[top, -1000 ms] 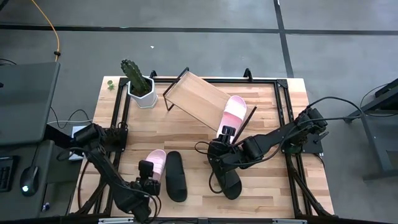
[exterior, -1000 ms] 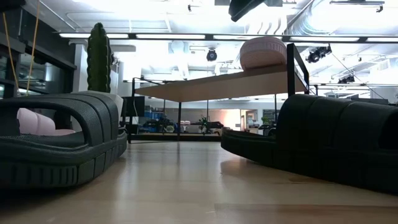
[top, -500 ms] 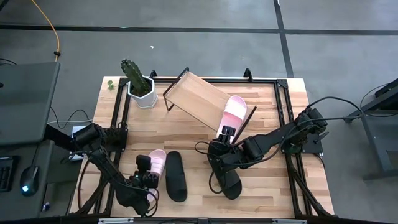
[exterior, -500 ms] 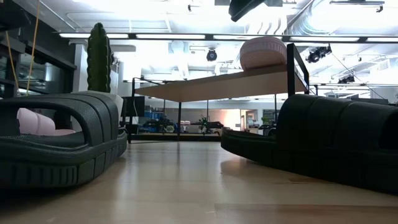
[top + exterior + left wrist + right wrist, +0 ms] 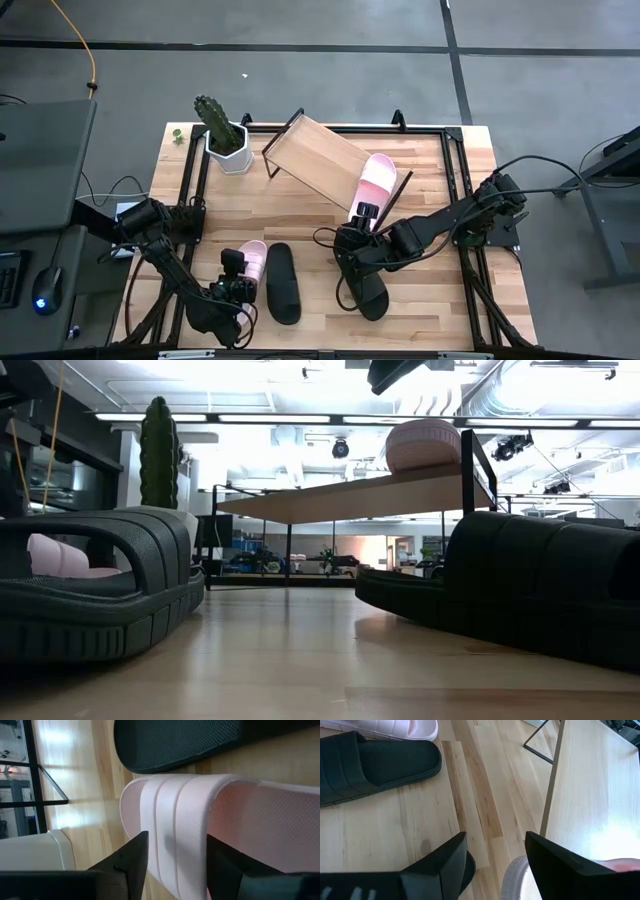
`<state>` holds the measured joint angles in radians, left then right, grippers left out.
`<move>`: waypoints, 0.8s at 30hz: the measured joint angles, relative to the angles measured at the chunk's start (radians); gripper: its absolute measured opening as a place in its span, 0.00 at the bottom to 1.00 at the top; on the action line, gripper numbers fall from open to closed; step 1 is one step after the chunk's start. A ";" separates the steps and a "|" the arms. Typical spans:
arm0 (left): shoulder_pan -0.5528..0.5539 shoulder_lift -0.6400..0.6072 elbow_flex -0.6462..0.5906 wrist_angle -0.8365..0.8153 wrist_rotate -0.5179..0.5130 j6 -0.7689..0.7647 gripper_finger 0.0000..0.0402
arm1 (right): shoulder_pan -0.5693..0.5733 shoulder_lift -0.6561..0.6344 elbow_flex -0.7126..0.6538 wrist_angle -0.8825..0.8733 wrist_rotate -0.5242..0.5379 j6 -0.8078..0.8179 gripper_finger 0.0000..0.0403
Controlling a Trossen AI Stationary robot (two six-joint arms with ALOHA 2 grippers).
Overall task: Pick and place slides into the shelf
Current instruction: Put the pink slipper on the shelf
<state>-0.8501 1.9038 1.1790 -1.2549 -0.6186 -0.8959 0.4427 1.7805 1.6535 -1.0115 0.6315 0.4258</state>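
One pale pink slide (image 5: 251,258) lies on the table near its near-left part, beside a black slide (image 5: 283,283). My left gripper (image 5: 233,268) is open, its fingers on either side of the pink slide's strap (image 5: 170,820). A second black slide (image 5: 368,290) lies under my right arm. The other pink slide (image 5: 377,181) rests on the right end of the slanted wooden shelf (image 5: 315,157). My right gripper (image 5: 495,865) is open above the table, between that black slide and the shelf, and holds nothing. My left gripper comes at the pink slide's strap (image 5: 180,845) from above, with one open finger (image 5: 132,862) on each side of it. Whether the fingers touch the strap, I cannot tell. The slide lies flat on the table.
A cactus in a white pot (image 5: 225,140) stands at the far-left corner, next to the shelf's left end. A black frame (image 5: 450,180) runs around the tabletop. Most of the shelf board (image 5: 590,795) is bare.
My left gripper has shifted a little toward the table's far edge, over the pink slide. The slides and my right arm have stayed where they were.
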 joint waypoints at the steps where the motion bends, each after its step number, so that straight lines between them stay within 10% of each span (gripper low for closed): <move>1: 0.000 0.000 0.000 0.000 -0.001 0.000 0.36 | 0.000 0.000 0.000 0.000 0.000 0.000 0.48; 11: 0.000 0.000 0.000 -0.001 0.001 0.001 0.03 | 0.000 0.000 0.000 0.000 0.000 -0.008 0.48; 24: 0.000 0.000 0.000 -0.019 -0.019 0.001 0.10 | 0.000 0.000 0.000 0.000 0.000 -0.008 0.48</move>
<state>-0.8501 1.9038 1.1790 -1.2743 -0.6378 -0.8949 0.4427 1.7805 1.6535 -1.0111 0.6315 0.4179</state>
